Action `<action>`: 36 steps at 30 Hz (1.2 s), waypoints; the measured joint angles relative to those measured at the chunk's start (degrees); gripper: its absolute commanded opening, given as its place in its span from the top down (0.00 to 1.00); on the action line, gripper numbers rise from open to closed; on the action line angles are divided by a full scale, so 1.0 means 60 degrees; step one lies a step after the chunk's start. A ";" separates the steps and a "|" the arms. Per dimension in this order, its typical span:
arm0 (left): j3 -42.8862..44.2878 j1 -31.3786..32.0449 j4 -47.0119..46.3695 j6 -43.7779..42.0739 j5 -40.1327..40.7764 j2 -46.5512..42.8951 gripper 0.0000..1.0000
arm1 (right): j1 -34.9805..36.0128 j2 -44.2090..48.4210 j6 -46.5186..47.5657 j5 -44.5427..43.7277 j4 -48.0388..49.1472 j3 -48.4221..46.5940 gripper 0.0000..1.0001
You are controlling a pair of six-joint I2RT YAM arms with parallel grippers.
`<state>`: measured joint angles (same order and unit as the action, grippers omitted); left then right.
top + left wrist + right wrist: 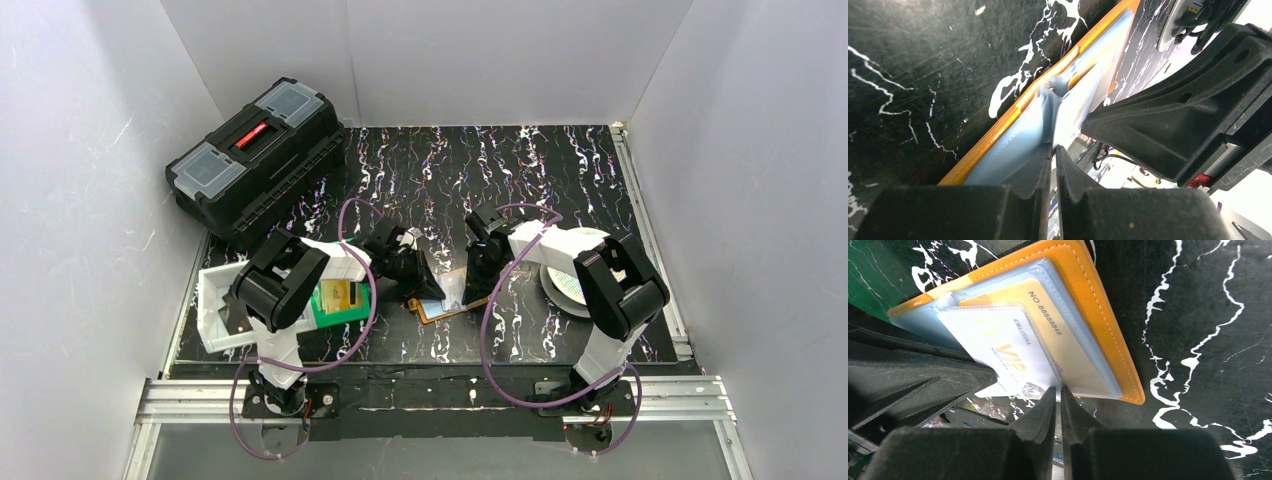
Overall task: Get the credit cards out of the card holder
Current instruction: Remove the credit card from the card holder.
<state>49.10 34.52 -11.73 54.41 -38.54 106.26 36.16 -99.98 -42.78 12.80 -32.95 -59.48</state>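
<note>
The orange card holder [455, 300] lies open on the black marbled table between my two grippers. In the right wrist view its orange cover [1108, 335] holds a gold credit card [1068, 340] numbered 88888848 in a clear pocket. A pale VIP credit card [1003, 345] in its own clear pocket lies on top and is lifted. My right gripper [1059, 390] [478, 280] is shut on that pocket's near corner. My left gripper [1053, 148] [425, 275] is shut on a raised clear pocket leaf [1048, 107] beside the orange edge [998, 132].
A black toolbox [258, 155] stands at the back left. A white tray [215, 300] and a green bin [340, 300] sit under the left arm. A round white disc [570, 280] lies beneath the right arm. White walls enclose the table.
</note>
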 measured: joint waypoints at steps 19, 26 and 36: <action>0.0004 -0.0433 0.0925 -0.0729 -0.0302 -0.0288 0.86 | -0.0142 -0.0299 -0.0160 0.0801 0.0193 -0.0051 0.88; -0.0120 -0.0433 0.0550 -0.0605 -0.0419 -0.0240 0.87 | -0.0160 -0.0397 -0.0153 0.0900 0.0109 -0.0127 0.88; 0.0066 -0.0346 0.0798 -0.0965 -0.0361 -0.0036 0.93 | -0.0175 -0.0481 -0.0127 0.0954 0.0007 -0.0215 0.89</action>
<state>49.50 32.45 -6.94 48.62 -40.71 106.04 35.11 -102.87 -43.55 18.52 -32.91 -60.77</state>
